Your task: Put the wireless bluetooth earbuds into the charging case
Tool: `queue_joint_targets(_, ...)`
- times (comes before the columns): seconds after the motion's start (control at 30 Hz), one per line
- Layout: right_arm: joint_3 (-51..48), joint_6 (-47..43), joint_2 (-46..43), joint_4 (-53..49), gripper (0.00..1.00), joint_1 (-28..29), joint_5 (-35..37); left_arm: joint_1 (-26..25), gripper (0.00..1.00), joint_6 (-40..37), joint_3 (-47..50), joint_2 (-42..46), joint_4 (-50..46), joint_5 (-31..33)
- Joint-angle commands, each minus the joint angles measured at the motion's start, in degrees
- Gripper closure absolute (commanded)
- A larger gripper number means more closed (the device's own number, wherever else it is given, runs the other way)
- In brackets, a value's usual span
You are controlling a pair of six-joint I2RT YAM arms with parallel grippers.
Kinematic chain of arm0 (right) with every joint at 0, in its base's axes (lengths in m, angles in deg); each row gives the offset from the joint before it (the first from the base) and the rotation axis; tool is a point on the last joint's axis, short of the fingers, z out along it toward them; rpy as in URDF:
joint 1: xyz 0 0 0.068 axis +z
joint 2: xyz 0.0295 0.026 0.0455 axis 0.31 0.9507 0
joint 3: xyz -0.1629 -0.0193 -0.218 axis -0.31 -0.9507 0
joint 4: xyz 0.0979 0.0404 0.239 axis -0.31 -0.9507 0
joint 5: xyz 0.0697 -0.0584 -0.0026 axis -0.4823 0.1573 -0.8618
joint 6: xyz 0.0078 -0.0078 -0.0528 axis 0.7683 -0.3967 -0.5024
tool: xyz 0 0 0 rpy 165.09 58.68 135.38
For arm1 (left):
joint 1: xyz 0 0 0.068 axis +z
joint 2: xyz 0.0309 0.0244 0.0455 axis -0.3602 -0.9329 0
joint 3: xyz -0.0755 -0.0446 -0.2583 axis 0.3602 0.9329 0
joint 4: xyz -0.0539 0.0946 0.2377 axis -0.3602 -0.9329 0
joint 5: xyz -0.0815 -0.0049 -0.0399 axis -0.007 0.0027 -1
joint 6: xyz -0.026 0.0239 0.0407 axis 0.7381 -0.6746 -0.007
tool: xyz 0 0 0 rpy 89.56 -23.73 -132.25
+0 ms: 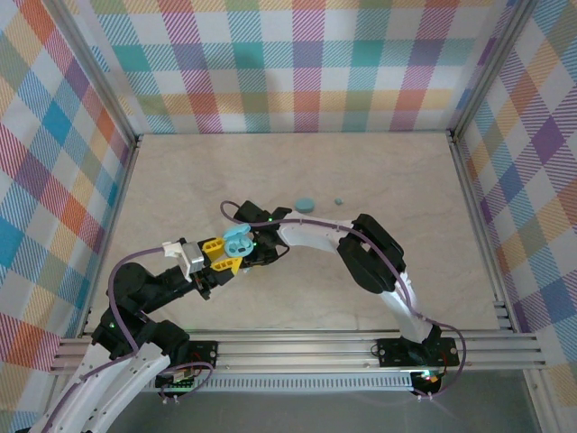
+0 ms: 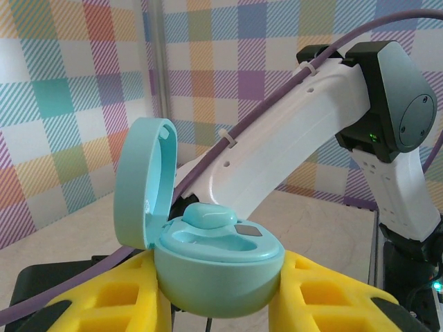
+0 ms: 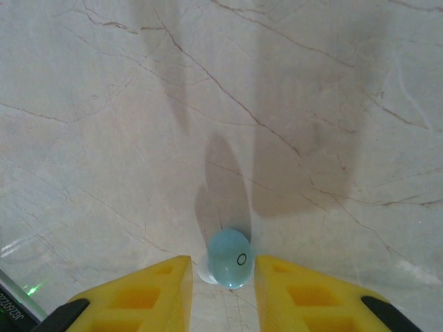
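While your left pincer (image 2: 220,296) clamps tight on the lower shell of the open teal charging case (image 2: 221,273), the lid (image 2: 142,183) stands hinged up at the left of the left wrist view. One earbud (image 2: 208,216) sits in a well on top of the case. Behind it, the white right arm (image 2: 277,149) crosses the frame from lower left to upper right.

At the bottom centre of the right wrist view, your right pincer (image 3: 222,270) has its jaws a little apart, with a second earbud (image 3: 230,257) between them over the marbled desk (image 3: 138,104). You cannot tell whether that earbud is gripped or only sits between the jaws.

From above, both pincers meet left of centre. A teal disc (image 1: 306,204) and a tiny teal nub (image 1: 339,201) lie near each other on the desk, just above and to the right.
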Motion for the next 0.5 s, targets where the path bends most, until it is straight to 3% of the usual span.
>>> queue_joint_targets(0.0,1.8,-1.1,2.1,-2.0,0.69,1.0,0.7,-0.5,0.84,-0.4,-1.4,0.9,-0.1,0.1)
queue_joint_targets(0.3,2.7,-0.4,3.7,-2.1,0.7,1.5,1.4,-0.5,0.84,-0.5,-1.9,1.2,-0.5,0.0)
queue_joint_targets(0.47,3.3,-0.6,3.8,-2.6,0.77,1.5,2.0,-0.5,0.84,-0.6,-2.0,1.5,-1.0,-0.1)
